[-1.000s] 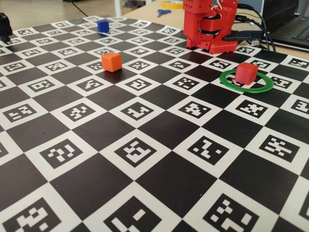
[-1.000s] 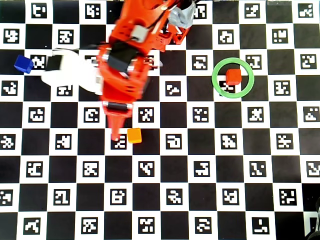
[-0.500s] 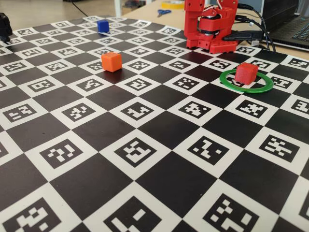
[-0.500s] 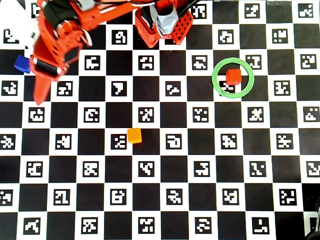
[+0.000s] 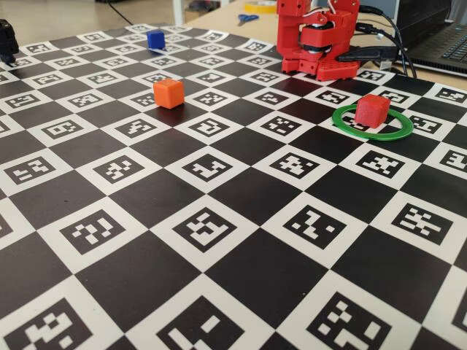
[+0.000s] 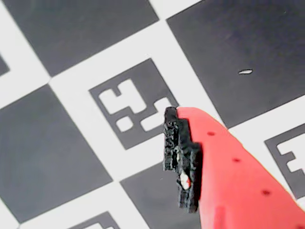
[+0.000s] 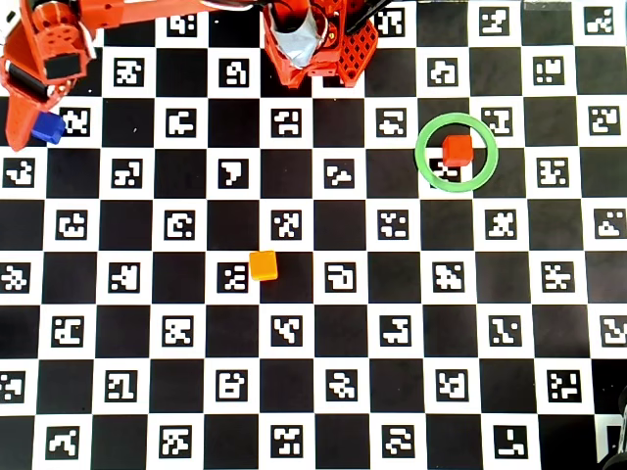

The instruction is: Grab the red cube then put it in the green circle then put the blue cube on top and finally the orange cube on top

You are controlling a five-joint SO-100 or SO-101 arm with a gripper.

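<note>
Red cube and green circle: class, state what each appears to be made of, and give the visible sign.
Red cube: likely matte plastic, with dull, slightly rough faces and no glare. Green circle: thin flat ring, probably glossy plastic, since pale highlights run along its surface.

Worktop (image 7: 343, 323): black-and-white checkerboard, each white square bearing a black coded marker. Red cube (image 7: 457, 150) inside green circle (image 7: 421, 166); orange cube (image 7: 263, 265); blue cube (image 7: 48, 127). Arm (image 7: 313, 39): red-orange.

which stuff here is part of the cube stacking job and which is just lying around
Job: red cube inside the green circle, blue cube, orange cube, gripper.
Lying about: scissors, tape roll, laptop.
</note>
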